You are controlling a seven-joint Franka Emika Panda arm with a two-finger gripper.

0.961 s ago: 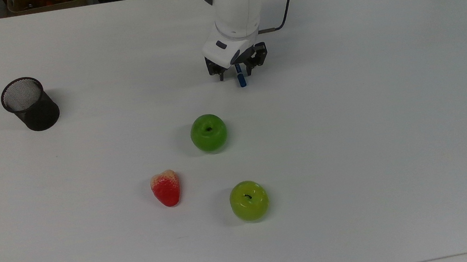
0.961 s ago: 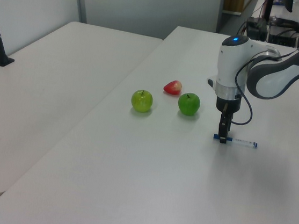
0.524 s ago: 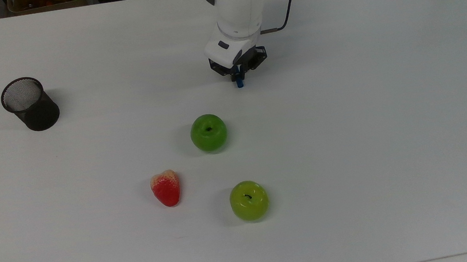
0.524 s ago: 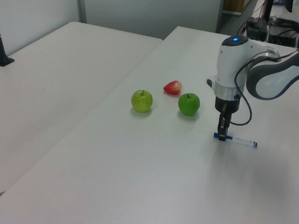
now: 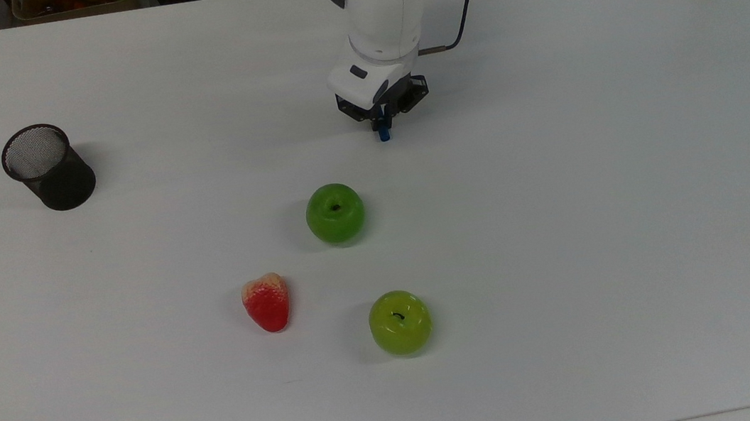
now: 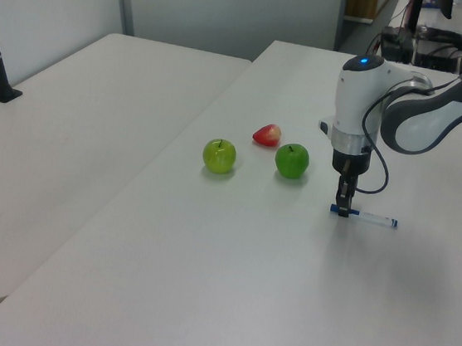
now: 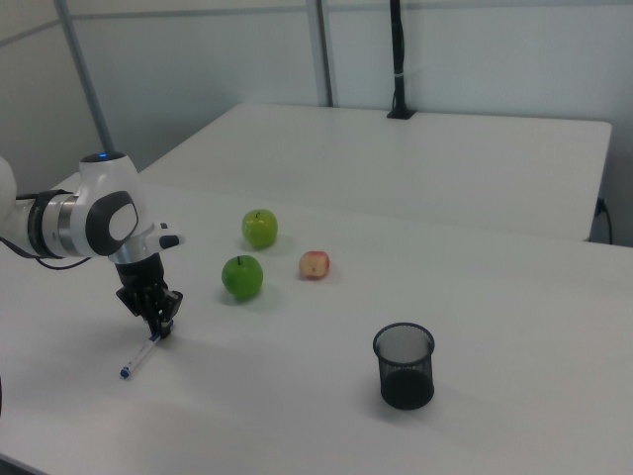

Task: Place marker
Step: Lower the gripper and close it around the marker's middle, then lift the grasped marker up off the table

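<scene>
The marker (image 6: 373, 218) lies flat on the white table (image 5: 593, 176), a slim white barrel with a blue cap and a small blue tip. My gripper (image 6: 343, 209) points straight down over its capped end and is shut on it. From the top view, the blue cap (image 5: 384, 135) pokes out just below the gripper (image 5: 381, 122), and the arm hides the barrel. The right view has the marker (image 7: 138, 356) stretching from the gripper (image 7: 160, 329) toward the table's near edge.
A black mesh cup (image 5: 48, 167) stands upright far to the top view's left. A dark green apple (image 5: 335, 213), a red strawberry (image 5: 267, 302) and a lighter green apple (image 5: 400, 322) sit below the gripper in the top view. A cable (image 5: 458, 14) trails behind the arm.
A second ago the fingers stood open astride the marker's cap; they have closed on it. Over the last half second nothing has visibly moved.
</scene>
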